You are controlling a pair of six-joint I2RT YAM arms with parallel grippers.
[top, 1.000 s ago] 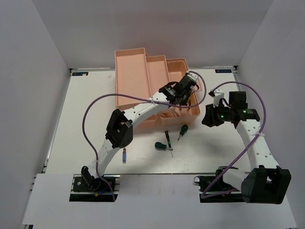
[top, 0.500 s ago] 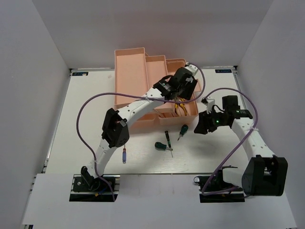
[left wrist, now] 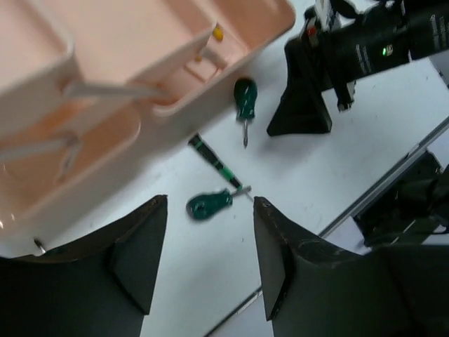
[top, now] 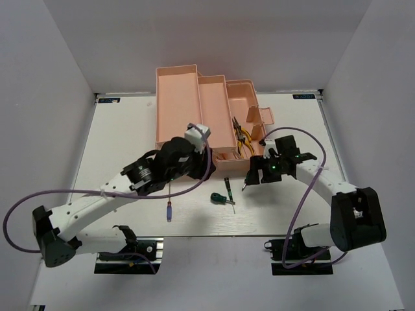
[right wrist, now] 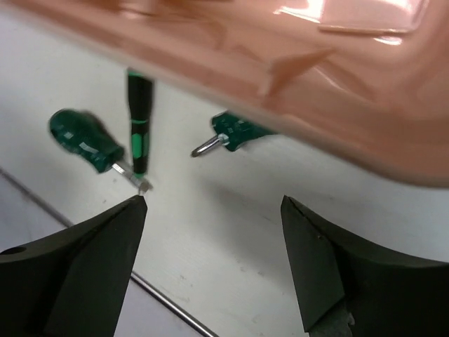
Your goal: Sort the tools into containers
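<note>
Withdrawn from pink toolbox [top: 176, 103], left gripper [left wrist: 209, 217] spread and empty; pliers [top: 241, 137] lying in its right compartment. Centre spread, empty right gripper [right wrist: 214, 203] over stubby green screwdriver [right wrist: 235, 132] beside toolbox's near wall before closing.

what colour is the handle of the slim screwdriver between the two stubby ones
Black with green sections. The slim screwdriver shows best in the right wrist view.

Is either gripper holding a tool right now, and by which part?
Nothing is held: the left gripper and the right gripper both stand open and empty.
</note>
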